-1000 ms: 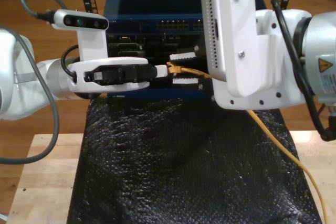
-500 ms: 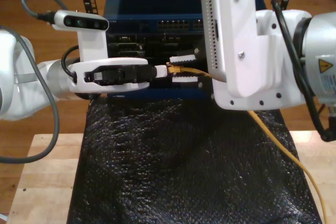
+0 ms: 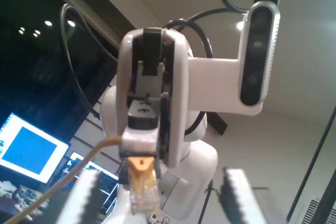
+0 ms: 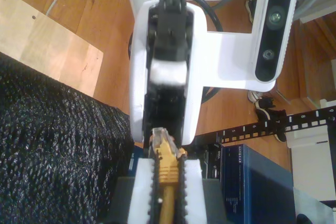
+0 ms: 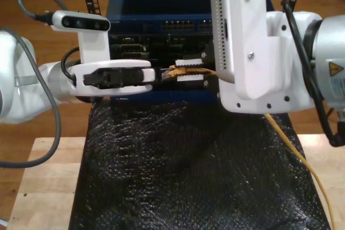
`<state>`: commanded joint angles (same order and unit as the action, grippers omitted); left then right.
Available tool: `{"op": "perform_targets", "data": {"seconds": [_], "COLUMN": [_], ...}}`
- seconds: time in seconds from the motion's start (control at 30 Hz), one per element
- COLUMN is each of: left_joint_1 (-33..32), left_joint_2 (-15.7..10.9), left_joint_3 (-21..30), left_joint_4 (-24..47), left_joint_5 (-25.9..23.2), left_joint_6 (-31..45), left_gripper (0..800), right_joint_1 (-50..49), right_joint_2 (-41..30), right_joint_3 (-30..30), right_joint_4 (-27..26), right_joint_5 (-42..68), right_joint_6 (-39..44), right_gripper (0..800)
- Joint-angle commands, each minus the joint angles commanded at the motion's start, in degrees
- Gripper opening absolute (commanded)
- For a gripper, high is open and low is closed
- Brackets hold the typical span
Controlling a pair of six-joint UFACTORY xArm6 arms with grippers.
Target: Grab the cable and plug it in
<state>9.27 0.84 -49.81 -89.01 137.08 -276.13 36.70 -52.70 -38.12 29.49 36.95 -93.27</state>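
The yellow-orange cable (image 4: pixel 167 182) runs between the serrated white fingers of my second gripper (image 4: pixel 167 166), which is shut on it just behind the clear plug (image 4: pixel 159 137). The plug tip points at my first gripper's white body (image 4: pixel 168 77), close to one end of it. Looking along my first gripper (image 3: pixel 157 182), its two fingers stand apart, open, with the plug (image 3: pixel 140 195) hanging between them in the picture. In the exterior view my second gripper (image 5: pixel 186 71) reaches in from the right, and the cable (image 5: pixel 294 149) trails off toward the lower right.
A blue network switch (image 5: pixel 161 25) with a row of ports stands behind the grippers. Black padded cloth (image 5: pixel 188 171) covers the middle of the wooden table (image 5: pixel 46 176). The second arm's large white bracket (image 5: pixel 248 41) hides the space beneath it.
In the exterior view the two serrated fingers have drawn together onto the cable. My first gripper's body has shifted slightly toward the exterior view's left, away from the plug.
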Motion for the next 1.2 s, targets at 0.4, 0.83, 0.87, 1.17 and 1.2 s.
{"op": "perform_targets", "data": {"seconds": [0.4,0.83,0.87,1.17,1.2], "left_joint_1": [5.27,17.05,17.58,18.90,19.43], "left_joint_2": [-1.05,-4.13,-4.92,-10.90,-10.99], "left_joint_3": [-0.26,-6.07,-6.42,-10.11,-10.73], "left_joint_4": [-1.85,6.77,9.05,27.43,29.80], "left_joint_5": [-10.99,-14.24,-15.91,-23.47,-24.18], "left_joint_6": [0.44,4.75,5.71,9.85,10.46], "left_gripper": [790,795,795,795,795], "right_joint_1": [-1.14,-22.42,-23.03,-28.75,-29.63], "right_joint_2": [8.44,12.48,13.01,17.49,17.93], "right_joint_3": [-2.90,-5.01,-5.27,-6.07,-5.89], "right_joint_4": [0.53,0.44,0.26,-5.89,-7.12], "right_joint_5": [0.97,13.01,14.07,19.87,20.48], "right_joint_6": [7.82,11.96,12.22,15.38,16.26], "right_gripper": [0,0,0,0,0]}}
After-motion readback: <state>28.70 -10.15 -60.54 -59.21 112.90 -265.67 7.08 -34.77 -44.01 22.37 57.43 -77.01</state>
